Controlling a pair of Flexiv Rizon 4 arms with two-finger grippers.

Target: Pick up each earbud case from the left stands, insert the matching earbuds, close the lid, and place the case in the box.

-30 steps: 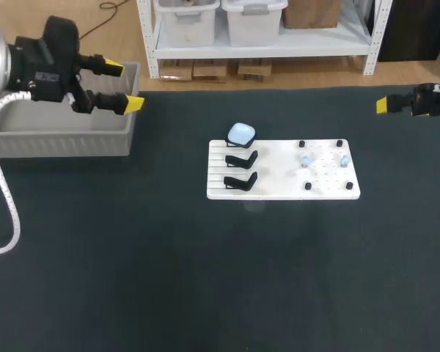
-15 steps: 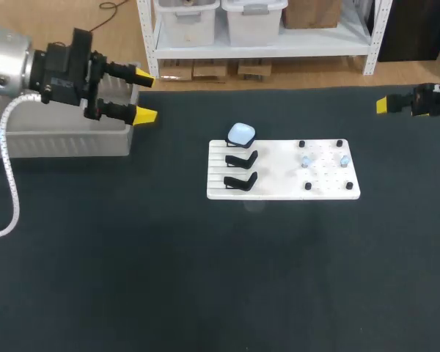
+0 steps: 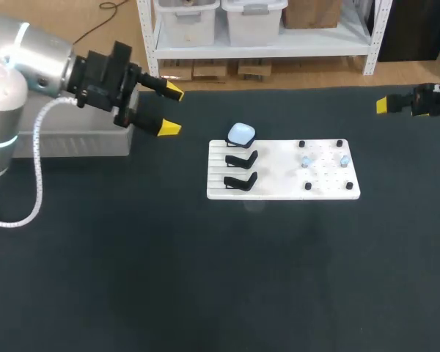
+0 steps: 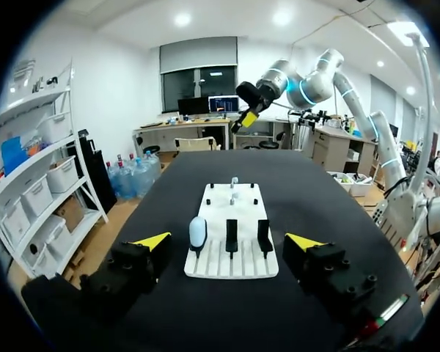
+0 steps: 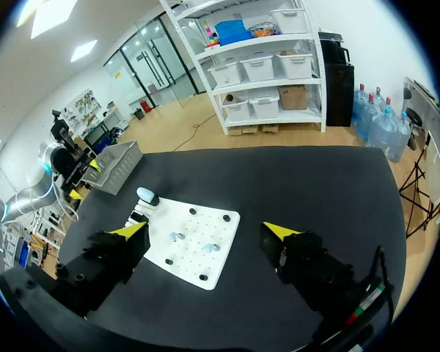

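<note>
- The dark table [image 3: 205, 279] fills most of the head view.
- The grey box [image 3: 73, 143] sits in the upper left of the frame, partly behind our left arm.
- The white board [image 3: 279, 187] lies just right of centre. Its stands are on its left part and its pegs on its right.
- Our left claw [image 3: 171, 110] hangs in the upper left, just right of the box. Its fingers are spread wide, and it holds and touches nothing.
- The coming move turns on one relation. In the head view the case [image 3: 240, 133] lies to the right of the left claw and slightly lower in the frame. In the left wrist view the case [image 4: 197, 232] is straight ahead of the left claw [image 4: 228, 241], a little toward its left finger, and stands upright on the far-left stand.
- Our left arm is much the nearer, so we judge the pick to be its job.
- Our right claw [image 3: 381, 105] sits at the right edge of the frame, well apart from the board. In its wrist view it is spread and empty.
- The two other stands [image 3: 241, 158] are bare.
- Two pale earbuds [image 3: 306, 161] sit among the pegs.
</note>
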